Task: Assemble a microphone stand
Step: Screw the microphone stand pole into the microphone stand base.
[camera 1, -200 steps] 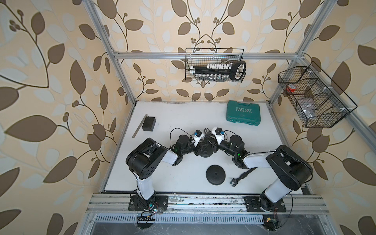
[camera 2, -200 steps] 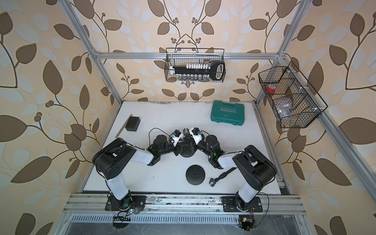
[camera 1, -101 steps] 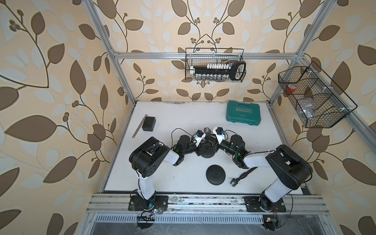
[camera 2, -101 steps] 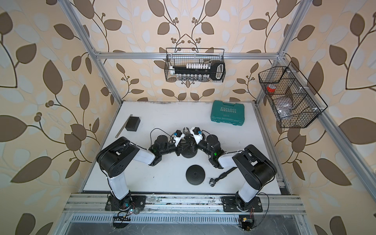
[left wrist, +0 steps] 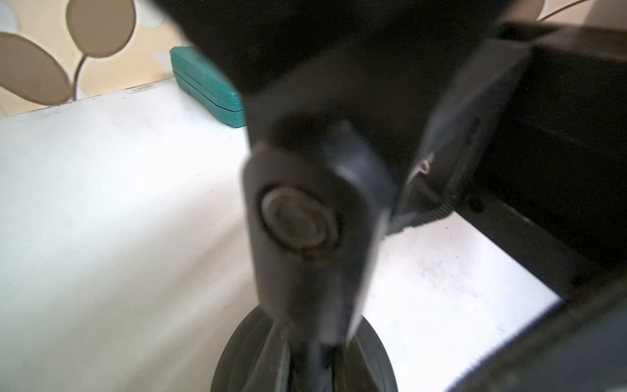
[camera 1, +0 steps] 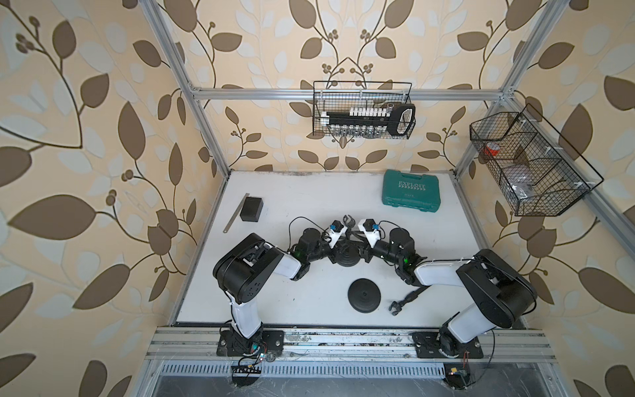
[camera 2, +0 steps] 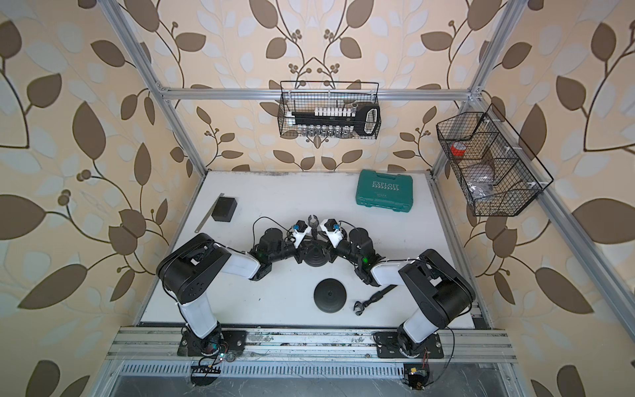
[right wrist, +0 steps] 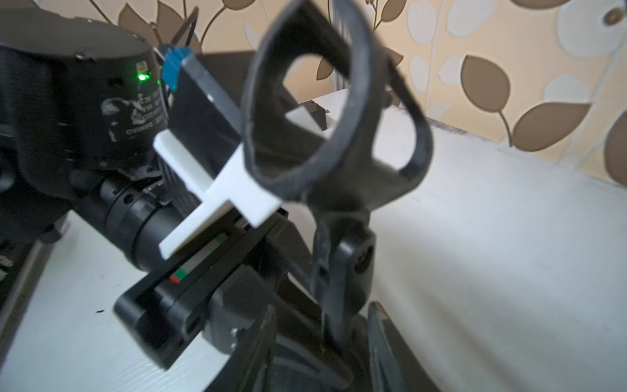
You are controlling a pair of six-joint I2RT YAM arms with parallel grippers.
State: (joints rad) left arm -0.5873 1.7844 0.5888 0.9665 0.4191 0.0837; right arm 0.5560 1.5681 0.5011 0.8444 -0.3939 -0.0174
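The white flat table (camera 1: 309, 185) carries everything. The left arm (camera 1: 251, 271) and the right arm (camera 1: 494, 292) reach in from the near edge and meet over its middle. The green plastic tool case (camera 1: 412, 192) lies closed at the far right.

At the middle the black round stand base (camera 1: 347, 261) sits flat on the table. Nearer, a second black round disc (camera 1: 364, 295) lies flat, well apart from it. A small black box (camera 1: 251, 208) stands at the far left.

The black plastic microphone clip (right wrist: 342, 176) stands upright on the middle base, on a short stem, with its ring on top. The left gripper (camera 1: 343, 245) has its fingers closed on this stem, low and just above the base. The right gripper (camera 1: 355, 246) is at the same stem from the right; its fingers stand apart, one on each side, and do not seem to press it.

A loose black clip arm (camera 1: 405, 299) lies just right of the near disc. A thin metal ruler (camera 1: 236, 213) lies just left of the box.
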